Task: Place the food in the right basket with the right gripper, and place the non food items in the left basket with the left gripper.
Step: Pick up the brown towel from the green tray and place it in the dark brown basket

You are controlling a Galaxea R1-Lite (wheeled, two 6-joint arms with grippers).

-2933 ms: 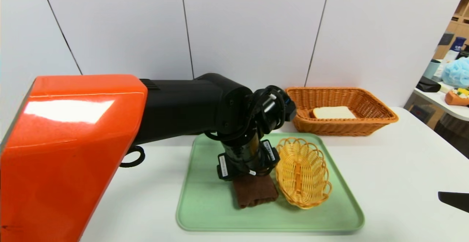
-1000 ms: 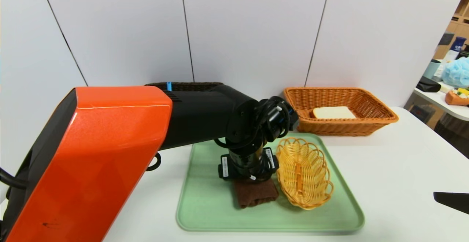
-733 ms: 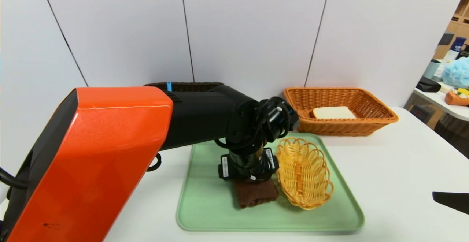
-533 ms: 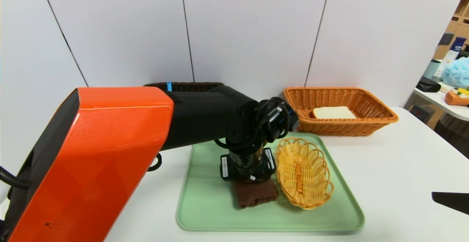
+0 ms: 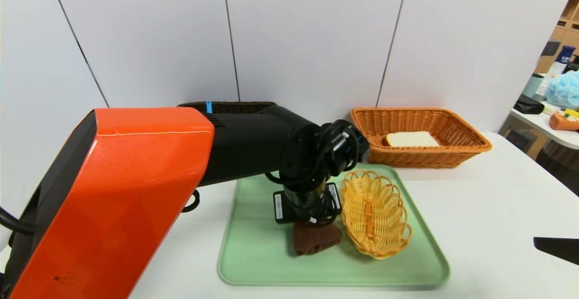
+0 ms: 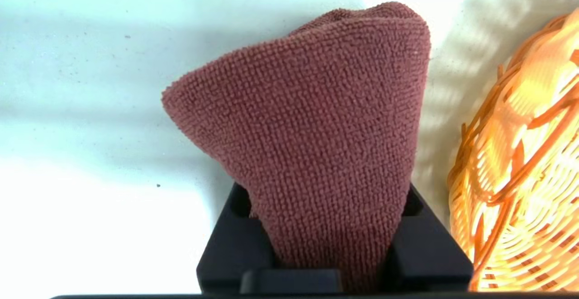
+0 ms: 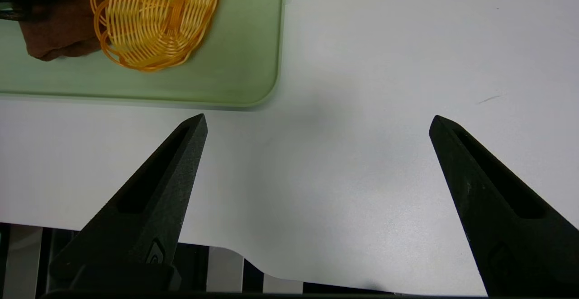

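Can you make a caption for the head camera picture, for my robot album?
The left tool grips the towel beside the yellow basket, while bread sits in the orange basket.

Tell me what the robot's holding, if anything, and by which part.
The left hand has the brown towel pinched across one end; the rest sticks out beyond the fingers. The right hand holds nothing.
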